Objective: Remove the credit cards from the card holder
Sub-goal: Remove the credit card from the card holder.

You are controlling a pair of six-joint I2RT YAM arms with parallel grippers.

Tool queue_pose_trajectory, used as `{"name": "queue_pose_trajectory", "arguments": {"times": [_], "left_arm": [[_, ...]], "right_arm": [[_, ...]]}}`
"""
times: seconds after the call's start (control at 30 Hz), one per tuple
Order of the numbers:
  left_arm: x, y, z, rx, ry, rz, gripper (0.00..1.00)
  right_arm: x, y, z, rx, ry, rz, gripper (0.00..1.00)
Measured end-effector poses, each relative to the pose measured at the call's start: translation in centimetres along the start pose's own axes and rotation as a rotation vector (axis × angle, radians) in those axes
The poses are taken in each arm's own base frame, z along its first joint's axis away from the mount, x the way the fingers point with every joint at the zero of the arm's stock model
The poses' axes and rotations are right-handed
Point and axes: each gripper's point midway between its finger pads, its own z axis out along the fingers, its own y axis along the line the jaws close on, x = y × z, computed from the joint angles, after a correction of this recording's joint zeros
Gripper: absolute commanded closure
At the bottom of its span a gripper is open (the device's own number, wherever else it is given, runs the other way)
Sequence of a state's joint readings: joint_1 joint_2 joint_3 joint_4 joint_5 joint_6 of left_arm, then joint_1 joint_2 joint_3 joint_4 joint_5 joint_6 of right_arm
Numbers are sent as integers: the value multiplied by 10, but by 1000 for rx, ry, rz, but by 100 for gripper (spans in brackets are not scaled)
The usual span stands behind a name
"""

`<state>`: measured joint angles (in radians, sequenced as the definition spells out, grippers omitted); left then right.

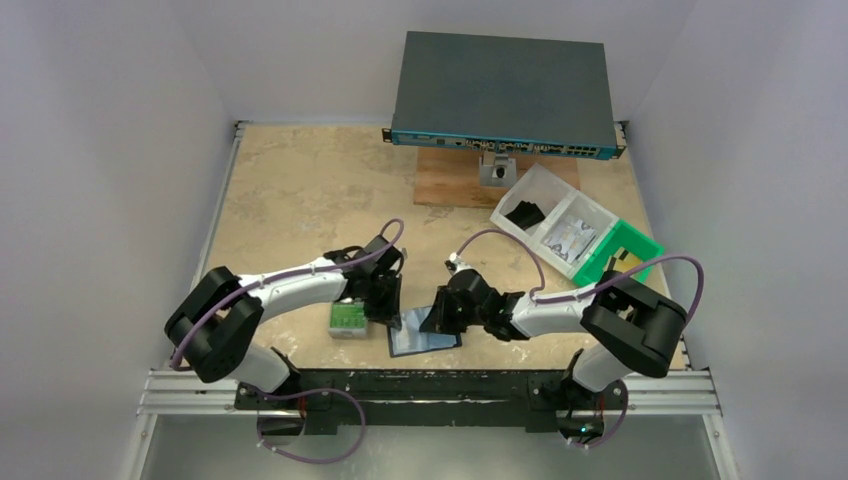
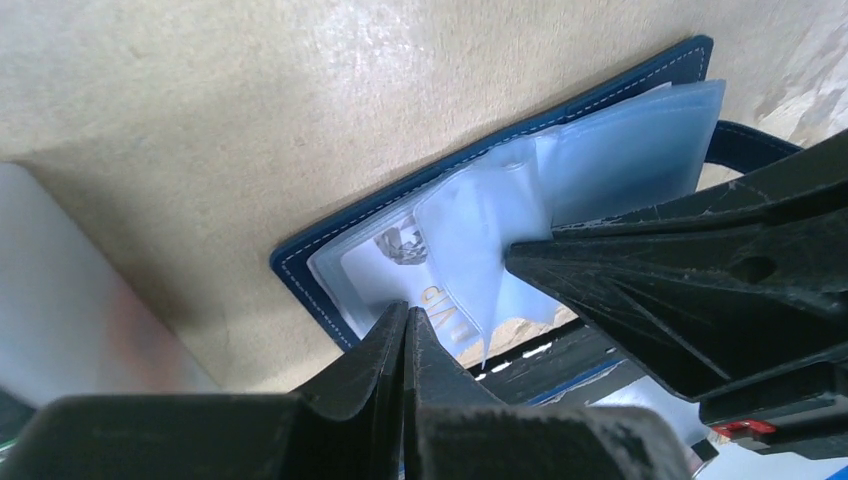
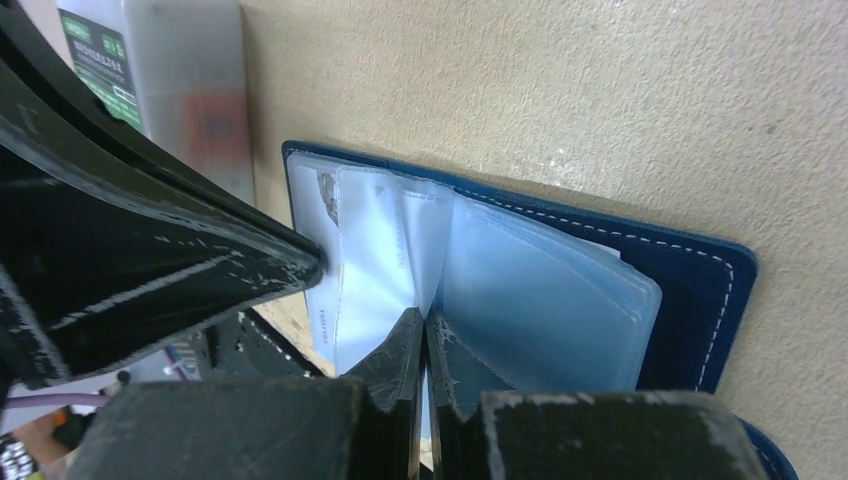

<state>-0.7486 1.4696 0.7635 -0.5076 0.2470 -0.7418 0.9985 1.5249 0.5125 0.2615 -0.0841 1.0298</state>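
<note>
At the left, a small grey case with a green label (image 1: 347, 318) lies on the tan stone-patterned table (image 1: 300, 190), just beside the left gripper (image 2: 405, 325). That gripper's black jaws are pressed together with nothing between them. Their tip rests on the near left edge of the dark navy-blue folding card holder with white stitching (image 3: 700, 290). The holder lies open and flat near the table's front edge, between the two grippers. Its clear plastic sleeves (image 3: 540, 300) are fanned upward. A pale credit card printed "VIP" (image 2: 385, 270) sits inside the leftmost sleeve, right at the left gripper's tip. To the right, the right gripper (image 3: 421, 335) is clamped on one thin sleeve leaf at the holder's middle fold.
</note>
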Motion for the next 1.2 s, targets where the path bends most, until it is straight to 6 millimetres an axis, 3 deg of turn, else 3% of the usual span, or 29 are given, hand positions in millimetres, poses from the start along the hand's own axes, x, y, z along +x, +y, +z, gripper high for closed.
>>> {"name": "queue_pose_trajectory", "arguments": {"times": [0.33,0.57,0.8,0.9,1.03,1.2], "left_arm": [[11,-15,12,38,20,8,100],[10,-21,14,58,7,-20,100],[5,-31,9,94,-25,-22,100],[4,-34,9,106,-32,-14,100],[6,-38,10,111,-29,-10,100],[5,-52,10,131,-21,1,100]], "right_arm": [[1,4,2,-82,19,48,99],[-1,8,-1,-81,18,42,71],[-23,24,-20,-65,-52,21,54],[-31,30,-27,-58,-80,18,53],[-34,22,-39,-12,-105,21,52],[-48,14,-68,47,-193,28,52]]}}
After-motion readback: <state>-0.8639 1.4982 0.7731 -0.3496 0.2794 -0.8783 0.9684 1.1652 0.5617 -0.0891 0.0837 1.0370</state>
